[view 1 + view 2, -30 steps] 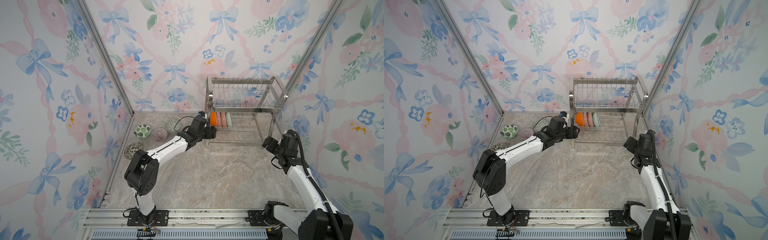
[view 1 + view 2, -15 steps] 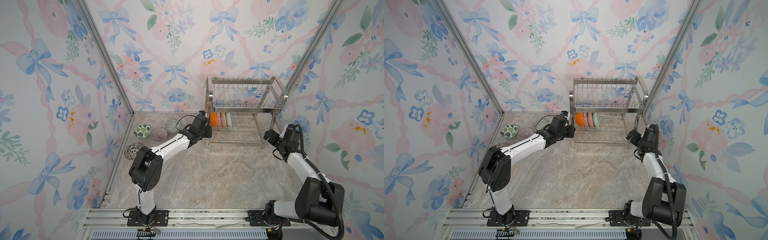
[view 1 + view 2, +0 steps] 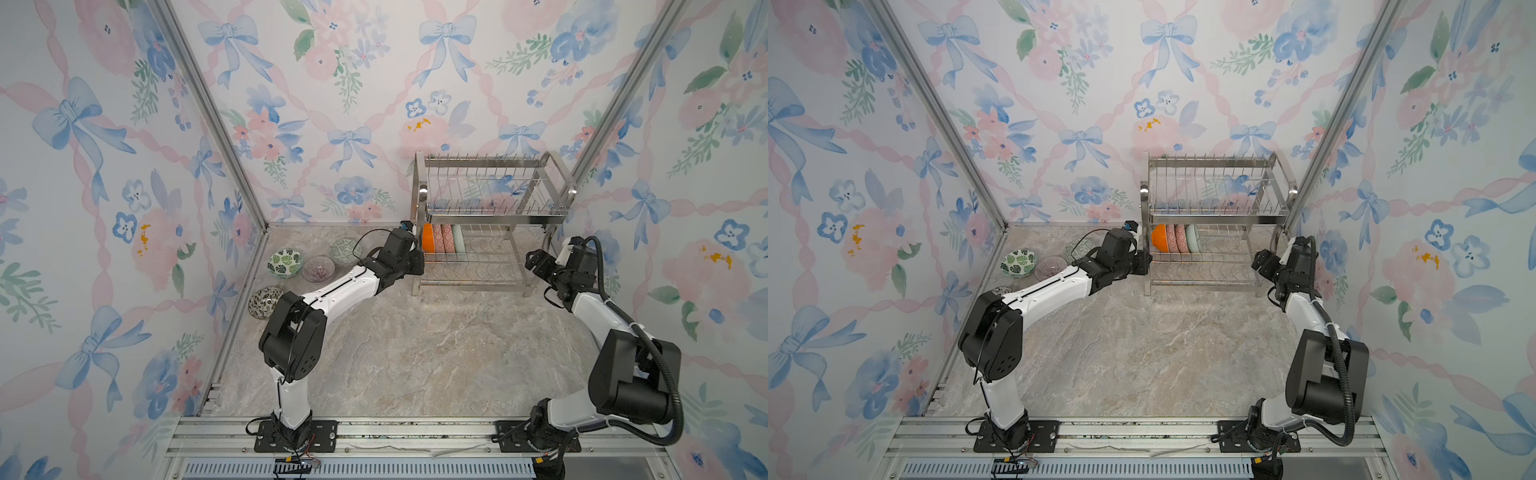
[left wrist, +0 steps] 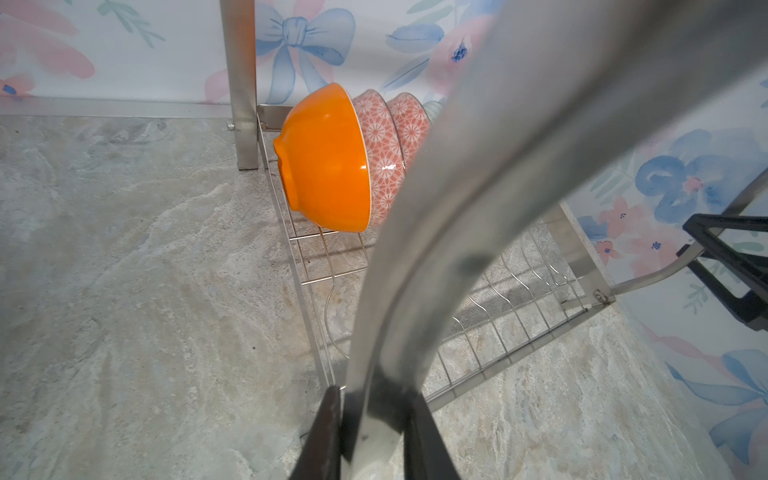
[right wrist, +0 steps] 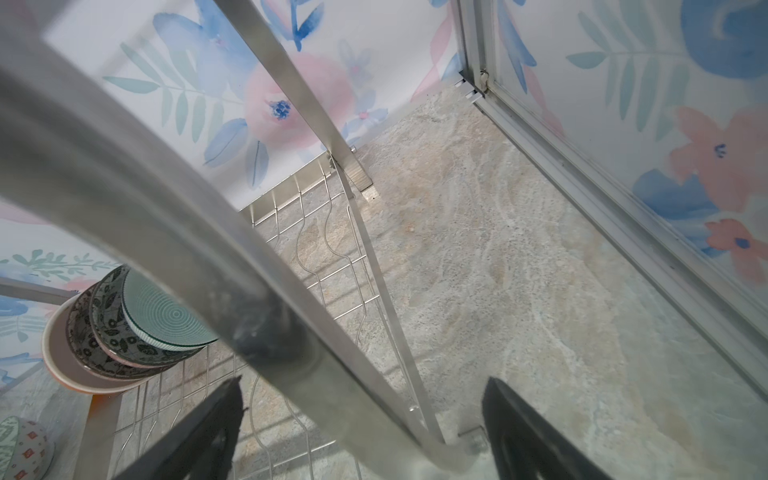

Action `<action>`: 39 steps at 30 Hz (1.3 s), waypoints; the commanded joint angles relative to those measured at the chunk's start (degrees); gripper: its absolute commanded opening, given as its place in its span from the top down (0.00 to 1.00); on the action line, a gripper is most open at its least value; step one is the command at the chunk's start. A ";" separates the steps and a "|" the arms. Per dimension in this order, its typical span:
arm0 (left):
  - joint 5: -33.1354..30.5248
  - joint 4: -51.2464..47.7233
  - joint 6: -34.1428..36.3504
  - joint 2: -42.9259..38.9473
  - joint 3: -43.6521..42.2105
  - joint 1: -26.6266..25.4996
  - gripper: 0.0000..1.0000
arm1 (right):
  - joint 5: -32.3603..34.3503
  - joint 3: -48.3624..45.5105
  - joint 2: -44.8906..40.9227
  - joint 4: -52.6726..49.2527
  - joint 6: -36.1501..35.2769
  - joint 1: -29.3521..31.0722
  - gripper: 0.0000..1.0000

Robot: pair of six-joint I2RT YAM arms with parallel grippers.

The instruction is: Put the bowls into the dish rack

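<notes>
My left pincer point(image 4: 374, 401) is clenched on the curved leg of the dish rack point(image 4: 478, 187), low in the wrist frame. That blurred leg crosses the view and hides part of the racked bowls point(image 4: 395, 137). My right pincer point(image 5: 365, 384) is spread wide around the opposite leg; whether it touches I cannot make out. Beyond, the orange bowl point(image 4: 328, 166) stands on edge on the lower tier beside three patterned ones. Four loose bowls point(image 3: 318, 268) sit on the surface point(image 3: 415, 353), left of centre, one partly behind my left arm point(image 3: 345, 286).

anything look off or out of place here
Yes: the left gripper is clamped on a curved side leg of the dish rack, holding the rack itself; the right gripper, open, straddles the opposite leg.
</notes>
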 commanded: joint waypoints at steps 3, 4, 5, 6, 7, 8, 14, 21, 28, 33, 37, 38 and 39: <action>-0.52 -0.65 -2.58 -5.39 -3.76 2.90 1.00 | -2.10 2.40 2.04 1.08 -1.25 2.43 0.12; -0.52 -0.59 -2.50 -6.03 -4.28 3.29 1.00 | -1.80 2.50 2.18 0.87 -1.53 3.10 0.13; -0.51 -0.58 -2.50 -6.70 -4.87 3.66 1.00 | -1.63 2.53 2.27 0.81 -1.86 3.61 0.13; -0.53 -0.65 -2.44 -7.31 -5.39 3.99 1.00 | -1.64 2.49 2.36 0.88 -2.21 4.04 0.13; -0.45 -0.63 -2.50 -7.96 -5.96 4.35 1.00 | -1.56 2.49 2.44 0.91 -2.33 4.38 0.14; -0.39 -0.66 -2.43 -8.55 -6.54 4.79 1.00 | -1.57 2.54 2.45 0.84 -2.33 4.56 0.15; -0.19 -0.61 -2.25 -11.57 -8.98 6.62 1.00 | -2.46 2.97 2.53 -0.11 -2.42 7.19 0.17; 0.18 -0.58 -2.51 -12.20 -9.66 7.63 1.00 | 0.22 6.35 5.96 -2.87 -3.69 13.37 0.23; 0.16 -0.65 -2.89 -11.64 -9.36 9.12 1.00 | 1.49 9.99 9.20 -3.15 -1.80 16.59 0.31; 1.11 -1.09 -2.52 -10.87 -8.57 10.11 1.00 | 2.36 9.67 8.86 -3.14 -1.60 17.45 0.34; 0.80 -1.60 -2.25 -11.55 -9.20 10.28 1.00 | 2.33 8.14 6.94 -3.38 -1.83 16.89 0.35; 0.69 -1.70 -2.32 -11.81 -9.47 10.36 1.00 | 2.04 7.65 6.47 -3.22 -1.59 16.62 0.35; 0.66 -1.68 -2.28 -12.09 -9.74 10.40 1.00 | 2.04 7.04 6.00 -3.13 -1.37 16.49 0.35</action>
